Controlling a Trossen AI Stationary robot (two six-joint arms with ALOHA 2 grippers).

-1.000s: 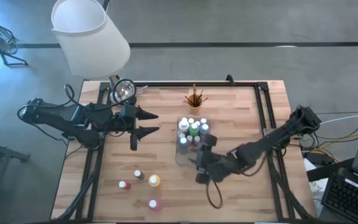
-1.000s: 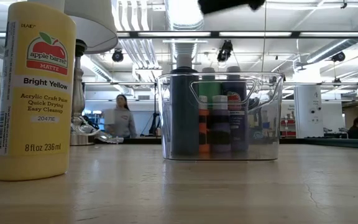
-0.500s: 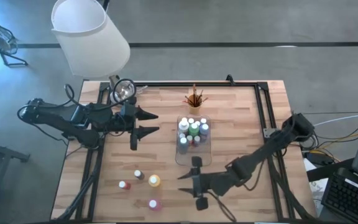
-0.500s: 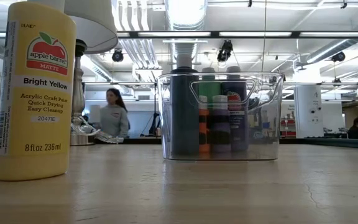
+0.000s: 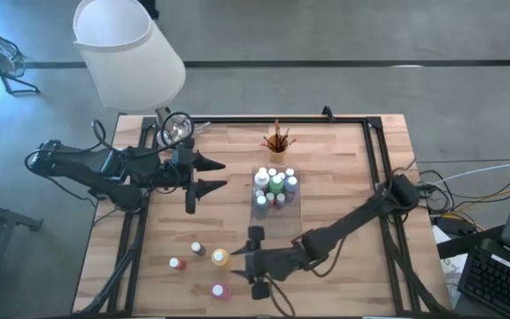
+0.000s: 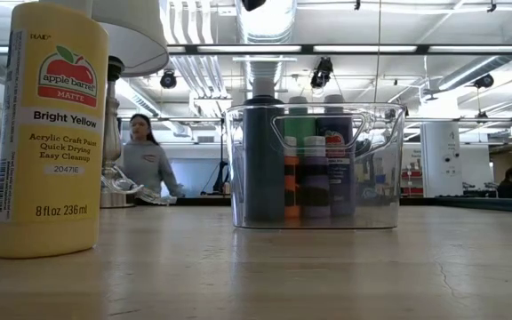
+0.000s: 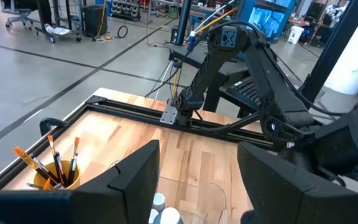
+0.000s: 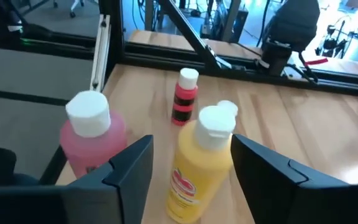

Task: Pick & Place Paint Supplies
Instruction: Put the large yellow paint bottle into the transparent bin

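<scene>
Currently: several paint bottles are standing in the clear tray; four loose bottles are waiting near the front edge. Right gripper, fingers apart, is hovering beside the yellow bottle. Left gripper is idling, open and empty.

Right gripper is low over the table, jaws apart, just beside the yellow bottle. Brown, red and pink bottles stand near. Tray mid-table holds more bottles. Cup with brushes behind it. Left gripper open, hovering left of tray.
</scene>
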